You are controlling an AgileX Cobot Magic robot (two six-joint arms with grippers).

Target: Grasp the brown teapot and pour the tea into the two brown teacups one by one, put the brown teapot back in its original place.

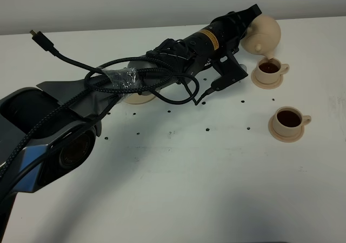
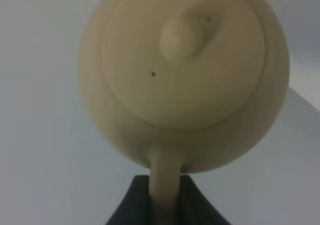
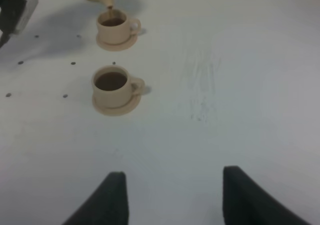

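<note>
Dark brown tea sits in both teacups, and you can check that from the high camera: the far teacup [image 1: 268, 70] on its small saucer holds liquid near the rim, and the near teacup [image 1: 288, 121] on its own saucer looks just as full. Your brown teapot [image 1: 262, 33] hangs tilted above the far teacup, spout down, with a thin dark stream running from the spout into that cup. Its body is matte pale tan ceramic, round and squat, and the cups match it in colour and finish, each with a loop handle. The left gripper [image 1: 246, 17] has its jaws pinched on the teapot's loop handle (the left wrist view shows the handle strip caught between two dark fingers [image 2: 131, 205], with the knobbed lid filling most of that picture and two tiny dark specks on the lid). That close view gives you no cups at all; the right wrist view gives you both cups [image 3: 116, 27] [image 3: 114, 87] in a line on the white table [image 3: 225, 85], plus only the teapot's spout end at the edge. Its own right gripper [image 3: 172, 195] shows two dark fingers spread wide with nothing between them, hovering well apart from the cups. The wide tan saucer [image 1: 141, 96] lies mostly hidden beneath the left arm.
</note>
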